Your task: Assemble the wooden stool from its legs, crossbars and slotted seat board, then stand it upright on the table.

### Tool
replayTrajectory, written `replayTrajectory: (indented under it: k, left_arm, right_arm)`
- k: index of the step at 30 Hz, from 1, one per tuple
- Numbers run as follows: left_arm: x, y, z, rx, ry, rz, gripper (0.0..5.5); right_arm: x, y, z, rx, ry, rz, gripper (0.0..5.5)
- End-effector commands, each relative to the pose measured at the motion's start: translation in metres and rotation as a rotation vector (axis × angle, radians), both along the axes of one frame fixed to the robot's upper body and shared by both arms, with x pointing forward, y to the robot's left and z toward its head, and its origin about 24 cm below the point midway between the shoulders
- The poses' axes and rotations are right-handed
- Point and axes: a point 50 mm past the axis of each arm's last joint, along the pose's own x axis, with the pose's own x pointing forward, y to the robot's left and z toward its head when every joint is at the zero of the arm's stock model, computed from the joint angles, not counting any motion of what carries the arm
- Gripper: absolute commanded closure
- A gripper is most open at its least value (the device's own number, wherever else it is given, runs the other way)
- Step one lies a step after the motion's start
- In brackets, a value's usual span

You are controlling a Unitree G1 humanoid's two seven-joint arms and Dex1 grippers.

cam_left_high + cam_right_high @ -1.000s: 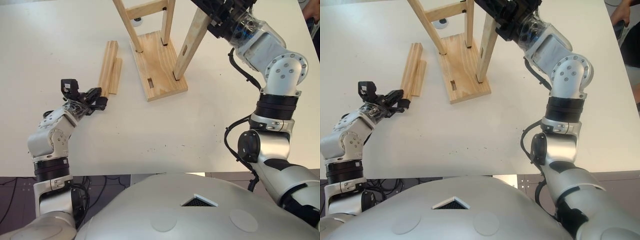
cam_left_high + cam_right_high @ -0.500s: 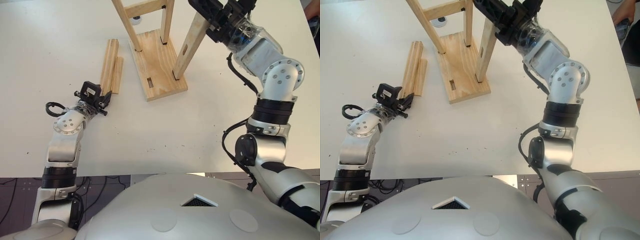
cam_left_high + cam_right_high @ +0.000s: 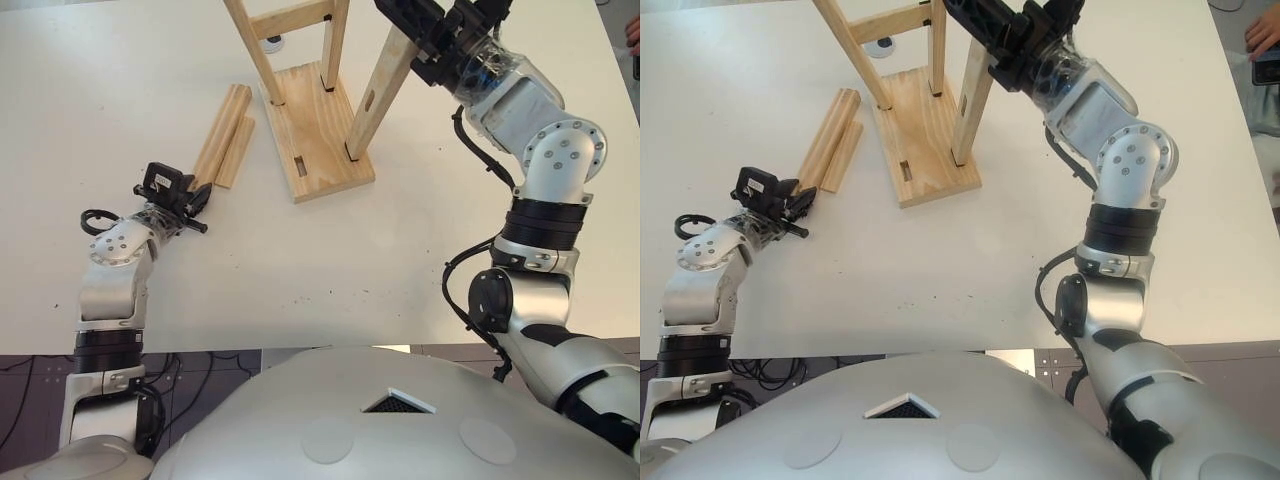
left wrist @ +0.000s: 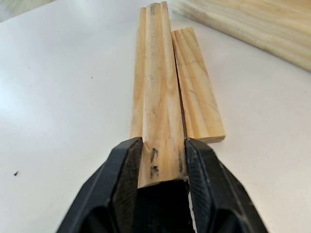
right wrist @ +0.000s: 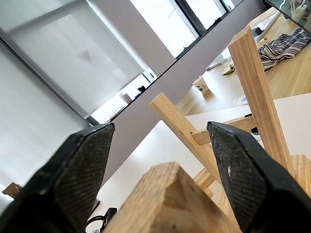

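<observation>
White table [image 3: 300, 260] carries all the parts, and behind it, in the right wrist view, a room with big windows is seen. The seat board [image 3: 318, 135] lies flat near the far middle of the table, slots up. Two legs joined by a crossbar [image 3: 292, 18] stand in its far slots. A third leg [image 3: 378, 95] leans in the slot at the right edge, and the right pincer [image 3: 415, 35] is clenched around its upper end.

To the left of the board lie a loose leg [image 3: 222, 135] and, touching it, a shorter crossbar piece [image 3: 235, 152]. One second ago the left pincer [image 3: 197, 195] stood just short of this leg's near end. Now it grasps that end, with wood between the fingers [image 4: 127, 160], and both loose pieces have turned, so their far ends point more toward the board.

I judge that the grasp on the fourth leg is made, though the leg looks not yet lifted. One slot [image 3: 301, 165] near the front of the board is still open and probably waits for it. The crossbar piece also remains to be fitted, and the stool must then be turned upright.
</observation>
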Motion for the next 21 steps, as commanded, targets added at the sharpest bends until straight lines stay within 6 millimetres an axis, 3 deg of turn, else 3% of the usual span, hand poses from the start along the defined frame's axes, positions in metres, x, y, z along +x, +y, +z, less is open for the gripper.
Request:
replayTrajectory:
  k: [1, 5, 9, 13, 18, 21]
  left_arm:
    - [-0.034, 0.007, -0.038, -0.069, 0.309, 0.038, 4.17]
    - [-0.038, 0.015, -0.046, -0.185, 0.418, 0.146, 4.26]
    - [-0.035, 0.025, -0.045, -0.308, 0.497, 0.275, 4.73]
    - [-0.026, 0.027, -0.030, -0.265, 0.392, 0.165, 5.42]
    - [0.000, 0.018, 0.008, -0.226, 0.118, 0.082, 4.82]
    - [0.010, 0.015, 0.029, -0.076, -0.014, -0.002, 4.42]
  right_arm:
    - [-0.001, 0.000, -0.001, -0.020, -0.003, -0.006, 2.00]
    - [-0.001, 0.001, -0.001, -0.023, -0.005, -0.004, 2.00]
    - [0.000, 0.001, -0.002, -0.032, -0.006, 0.000, 2.00]
    - [0.000, 0.002, -0.002, -0.042, -0.009, 0.005, 2.00]
    - [-0.001, 0.000, -0.003, -0.048, -0.008, -0.003, 2.00]
    - [-0.001, 0.000, -0.003, -0.050, -0.008, -0.003, 2.00]
